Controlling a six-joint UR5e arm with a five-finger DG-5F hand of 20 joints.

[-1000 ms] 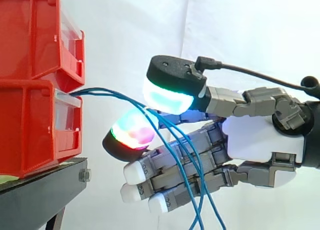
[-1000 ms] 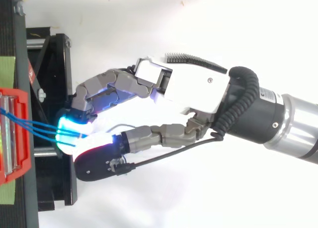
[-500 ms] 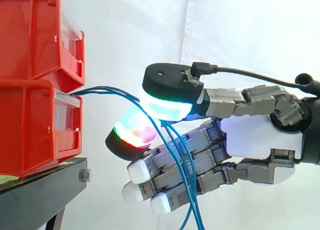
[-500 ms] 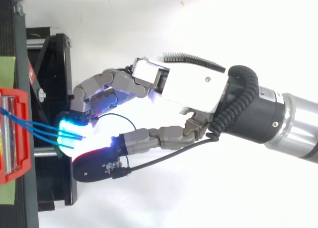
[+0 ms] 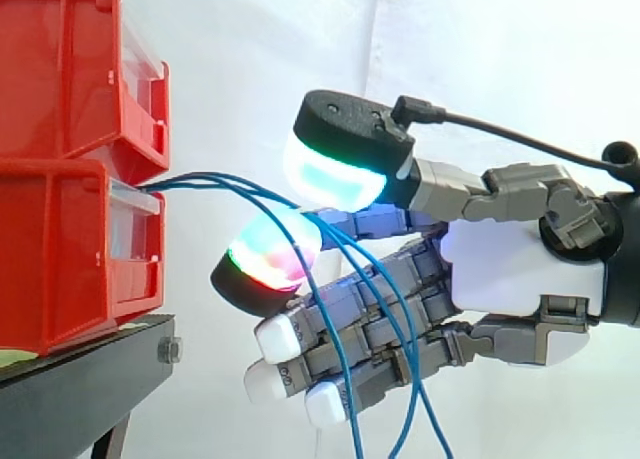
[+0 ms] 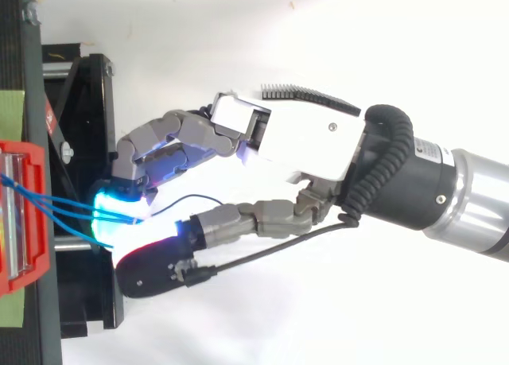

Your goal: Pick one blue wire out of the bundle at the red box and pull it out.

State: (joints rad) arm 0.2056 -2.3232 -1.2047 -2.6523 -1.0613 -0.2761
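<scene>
The hand (image 5: pixel 520 269) is reaching in from the right and hanging just in front of the lower red bin (image 5: pixel 60 249), with its palm facing the camera in the side view. From above, the hand (image 6: pixel 302 142) is lying across the middle of the scene with its fingertips pointing left at the bin's front (image 6: pixel 20 214).

The blue wires (image 5: pixel 230 184) are coming out of the front opening of the lower red bin. They are arching to the right and dropping through the hand toward the bottom edge. From above, the same wires (image 6: pixel 64 206) are running right from the bin's front lip into the cyan glow at the fingertips.

The thumb pad (image 5: pixel 335 174), glowing cyan and green, is sitting above the wires. The finger pad (image 5: pixel 270 254), glowing green, red and magenta, is sitting just below them. A narrow gap is showing between the two pads, and the wires are passing through it rather than being clamped. One wire is lying over the top of the finger pad. The remaining fingers are extending left and slightly down, relaxed, with the wires crossing in front of them.

The upper red bin (image 5: pixel 70 69) is resting on the lower one. Both are standing on the black stand (image 5: pixel 80 389) at the left, and the white curtain (image 5: pixel 250 59) is hanging behind them.
</scene>
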